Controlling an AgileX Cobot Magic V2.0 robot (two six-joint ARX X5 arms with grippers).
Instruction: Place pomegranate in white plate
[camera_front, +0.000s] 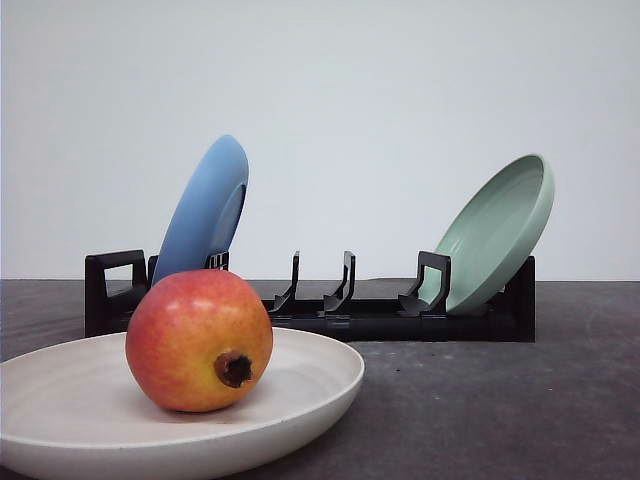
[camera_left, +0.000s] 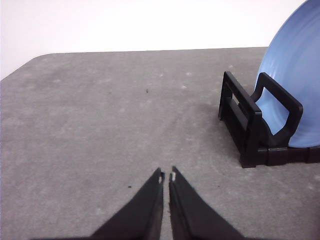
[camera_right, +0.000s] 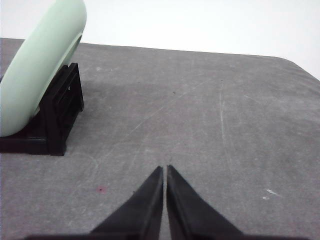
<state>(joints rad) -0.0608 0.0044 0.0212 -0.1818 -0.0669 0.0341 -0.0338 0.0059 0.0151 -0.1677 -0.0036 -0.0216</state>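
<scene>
The red-orange pomegranate (camera_front: 199, 340) with a dark crown stub rests inside the shallow white plate (camera_front: 310, 385) at the front left of the table in the front view. My left gripper (camera_left: 166, 176) is shut over bare grey table, with nothing between its fingers, and the rack's left end lies off to one side. My right gripper (camera_right: 164, 169) is also shut and holds nothing, over bare table beside the rack's right end.
A black dish rack (camera_front: 350, 310) stands behind the white plate. A blue plate (camera_front: 205, 210) leans in its left end and a pale green plate (camera_front: 500, 230) in its right end. The blue plate (camera_left: 295, 75) and green plate (camera_right: 37, 65) lie close to the grippers.
</scene>
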